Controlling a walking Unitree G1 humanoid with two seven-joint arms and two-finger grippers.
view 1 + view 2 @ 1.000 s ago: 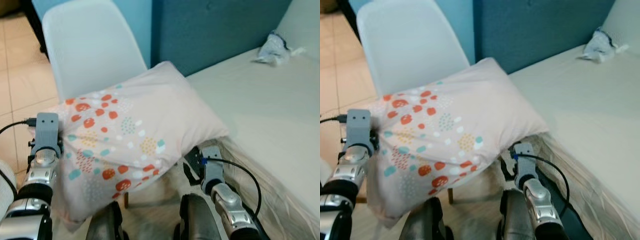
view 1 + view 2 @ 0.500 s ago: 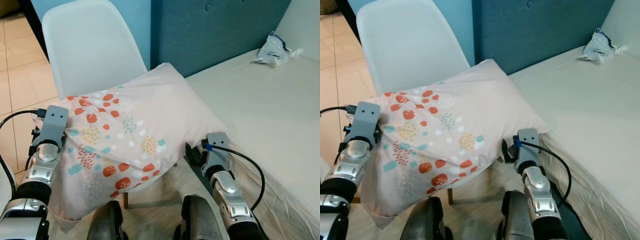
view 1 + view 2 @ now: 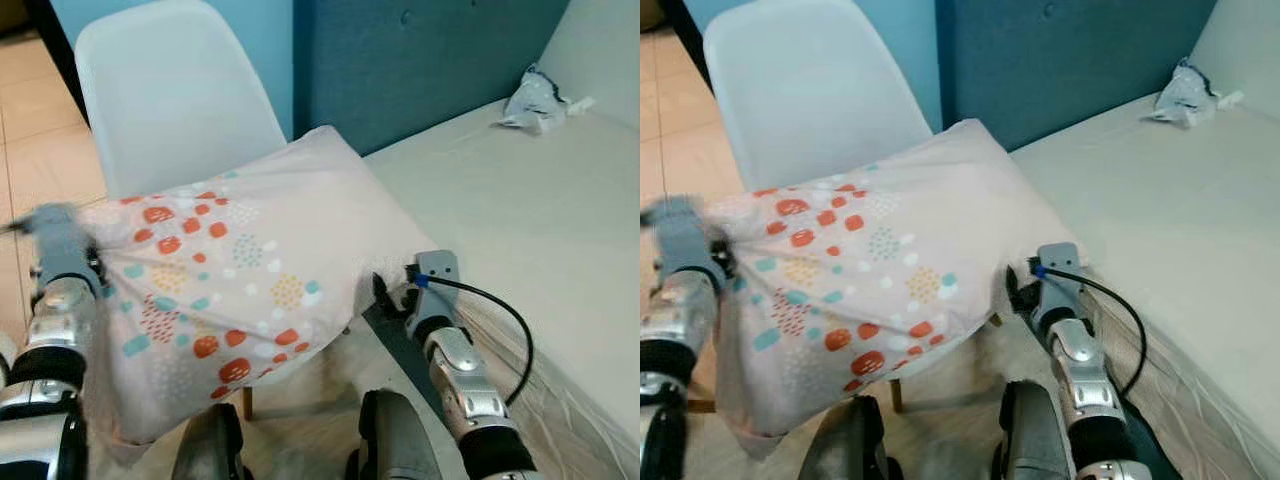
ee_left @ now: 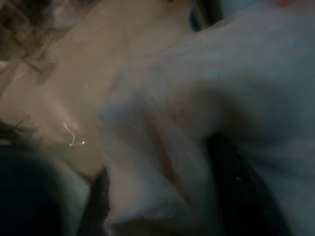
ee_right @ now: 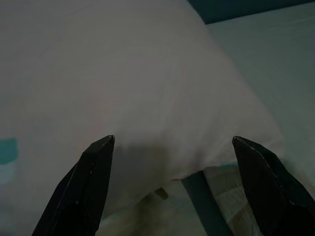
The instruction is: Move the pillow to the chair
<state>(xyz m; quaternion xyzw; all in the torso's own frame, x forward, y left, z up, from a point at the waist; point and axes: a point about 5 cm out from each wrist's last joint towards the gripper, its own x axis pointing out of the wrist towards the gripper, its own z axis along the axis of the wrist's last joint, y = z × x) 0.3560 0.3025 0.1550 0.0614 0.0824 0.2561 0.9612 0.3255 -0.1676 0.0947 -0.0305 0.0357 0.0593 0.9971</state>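
Pillow [image 3: 240,270] sits on chair [image 3: 170,90] seat, one corner toward the bed [image 3: 520,220]. My right end effector [image 5: 172,162] spread wide beside pillow; left end effector [image 3: 60,250] grip: cannot tell. Placement step; next, judge it stable, withdraw.

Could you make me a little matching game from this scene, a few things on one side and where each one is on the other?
Things:
1. pillow
2. white chair
3. crumpled bag
4. right gripper

Places:
A. far end of the bed
B. open, its fingers apart at the pillow's edge
C. behind the pillow, by the blue wall
D. lying over the chair seat

Pairs: 1-D, 2-C, 3-A, 4-B
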